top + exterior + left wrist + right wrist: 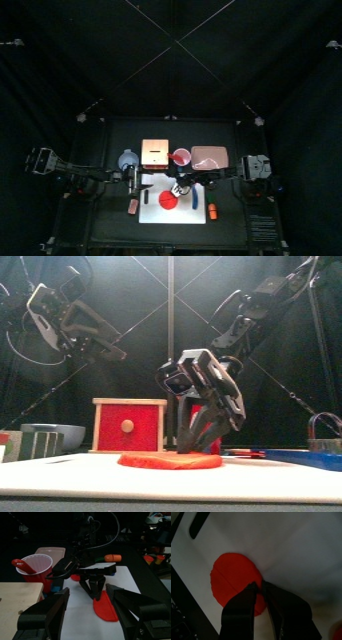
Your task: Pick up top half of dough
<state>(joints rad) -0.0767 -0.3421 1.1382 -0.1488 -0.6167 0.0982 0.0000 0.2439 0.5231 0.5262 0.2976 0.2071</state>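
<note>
On the white mat (150, 212) at the middle of the black table (100, 230): a flat red dough patty (170, 460), round, scored across by a faint cut line. Of the two halves, the top half of dough (241, 568) toward the mat's far edge, flat on the mat and touching the other half along the cut.

Right gripper (260, 587) down from the table's right side, tilted, tips at the rim of the top half of dough. Jaws drawn close with only a thin gap, pinching the edge of the soft piece where it meets the mat. From the table's front edge, seen as a black wedge planted on the patty's back rim.

Left gripper (88, 592) high above the mat's left side, pointing toward the patty and well short of it. Jaws spread wide, nothing between them but the view of the other arm.

Behind the mat, along the table's far edge: a pale wooden box with a red drawer front, a pinkish-red cup (37, 566) with a red-tipped thing standing in it, and a pale pink tray (210, 155), all near one another in a row. Orange-and-green toy carrot (213, 211) at the mat's right edge, apart from the patty. That red-faced box upright toward the table's left side, behind the mat. All around, black curtains (54, 70).
</note>
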